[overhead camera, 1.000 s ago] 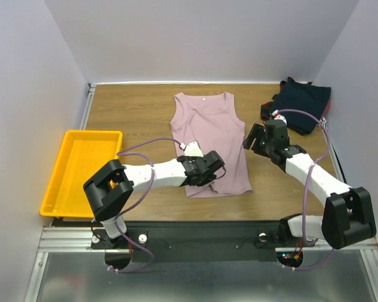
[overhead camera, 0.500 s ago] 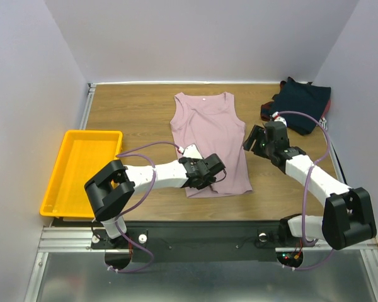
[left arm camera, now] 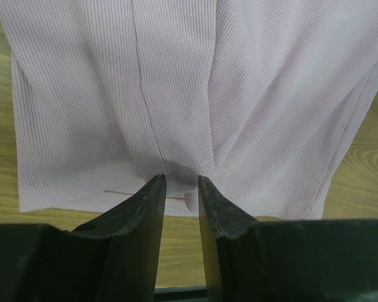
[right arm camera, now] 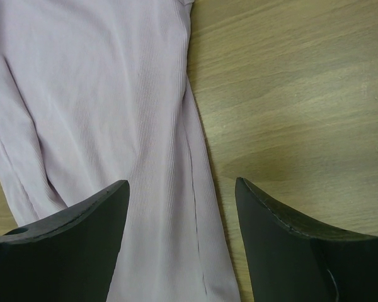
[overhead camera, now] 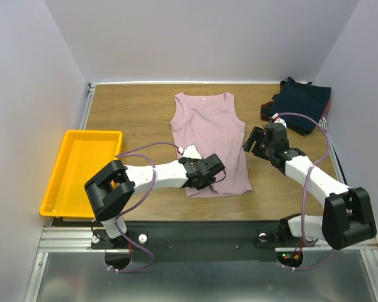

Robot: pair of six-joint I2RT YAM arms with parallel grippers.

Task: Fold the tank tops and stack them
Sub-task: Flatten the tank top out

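Note:
A dusty pink tank top (overhead camera: 211, 135) lies flat in the middle of the table, neck toward the back. My left gripper (overhead camera: 205, 182) hovers over its near hem (left arm camera: 82, 189). The jaws stand a narrow gap apart (left arm camera: 179, 182), their tips at the hem, where a small pucker of fabric shows between them. My right gripper (overhead camera: 251, 143) is wide open (right arm camera: 181, 185) above the top's right side edge (right arm camera: 195, 157), one finger over fabric and the other over wood. Dark navy tank tops (overhead camera: 302, 104) with a maroon edge lie bunched at the back right.
A yellow plastic tray (overhead camera: 91, 132) sits at the left edge of the table. Grey walls close in the left, back and right sides. The arm bases and a black rail run along the near edge.
The left gripper has crept very slightly left along the hem. The right arm and the tops look unchanged.

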